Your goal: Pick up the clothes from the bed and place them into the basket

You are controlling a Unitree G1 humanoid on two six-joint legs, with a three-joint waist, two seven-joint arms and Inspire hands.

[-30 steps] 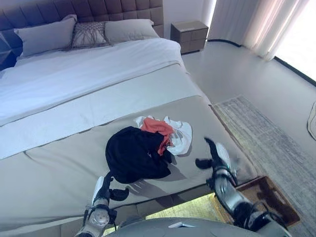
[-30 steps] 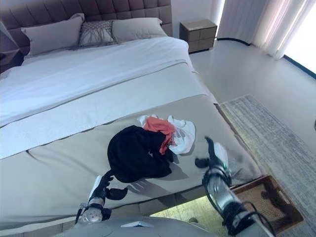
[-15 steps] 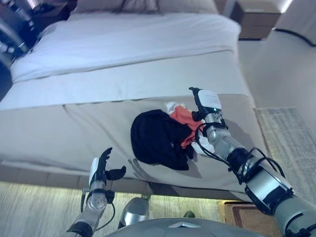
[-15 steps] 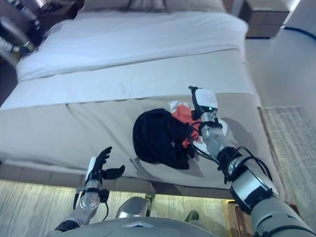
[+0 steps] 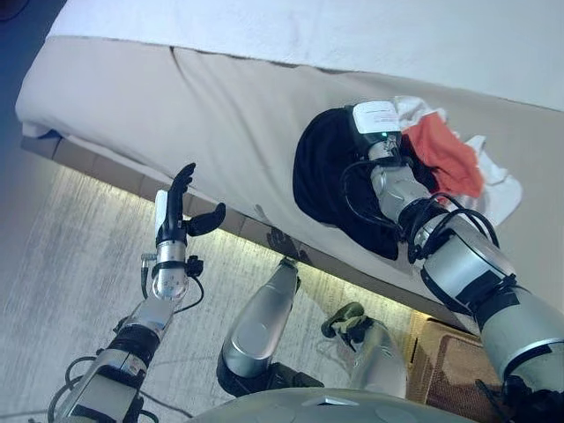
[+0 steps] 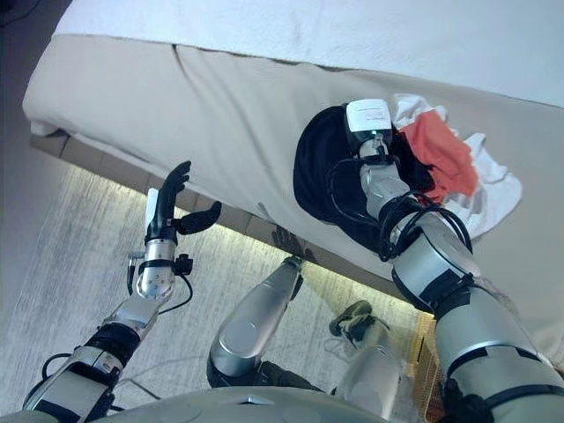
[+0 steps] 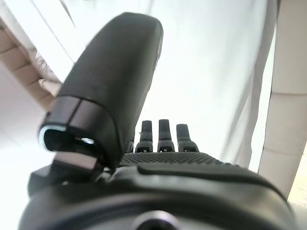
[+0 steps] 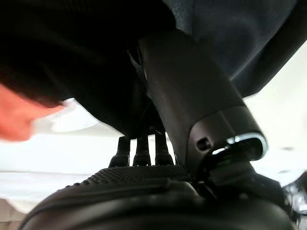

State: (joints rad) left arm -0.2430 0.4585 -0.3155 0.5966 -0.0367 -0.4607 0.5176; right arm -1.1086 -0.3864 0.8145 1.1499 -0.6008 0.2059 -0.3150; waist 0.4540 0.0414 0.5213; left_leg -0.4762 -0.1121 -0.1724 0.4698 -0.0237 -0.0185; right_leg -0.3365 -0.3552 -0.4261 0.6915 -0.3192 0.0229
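A black garment (image 5: 328,172) lies bunched on the bed's taupe cover (image 5: 220,106), near the bed's edge. A red garment (image 5: 449,163) and a white one (image 5: 498,189) lie against its right side. My right hand (image 5: 376,123) rests on top of the black garment; in the right wrist view its straight fingers (image 8: 136,151) run in under the dark cloth (image 8: 72,48) and the thumb reaches in too. It is open. My left hand (image 5: 174,211) hangs open over the floor beside the bed, holding nothing.
A brown woven basket (image 5: 445,357) stands on the floor at the lower right, partly hidden behind my right arm. The bed's edge runs slantwise through the view, with a white sheet (image 5: 264,26) beyond the taupe cover. Grey carpet (image 5: 53,291) covers the floor on the left.
The camera has swung down toward the bed's edge and the floor. My right hand has moved from by the red and white clothes onto the black garment. The left hand stays raised and open.
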